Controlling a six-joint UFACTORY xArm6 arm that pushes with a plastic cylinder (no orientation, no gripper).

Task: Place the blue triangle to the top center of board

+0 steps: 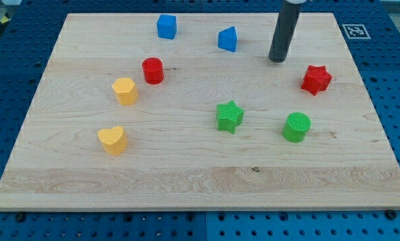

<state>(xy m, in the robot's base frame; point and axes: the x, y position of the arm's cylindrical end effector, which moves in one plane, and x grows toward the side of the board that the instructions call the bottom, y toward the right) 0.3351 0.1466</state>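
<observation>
The blue triangle [227, 39] stands near the top of the wooden board [200, 181], a little right of centre. My tip [277, 59] rests on the board to the triangle's right and slightly lower, about a block's width and a half away, not touching it. A blue cube-like block [166, 26] sits to the triangle's left, near the top edge.
A red cylinder [152, 70] and a yellow hexagon [125, 90] lie at centre left, a yellow heart [112, 140] below them. A green star [230, 116] and a green cylinder [297, 127] lie at lower centre-right. A red star [316, 79] is at the right.
</observation>
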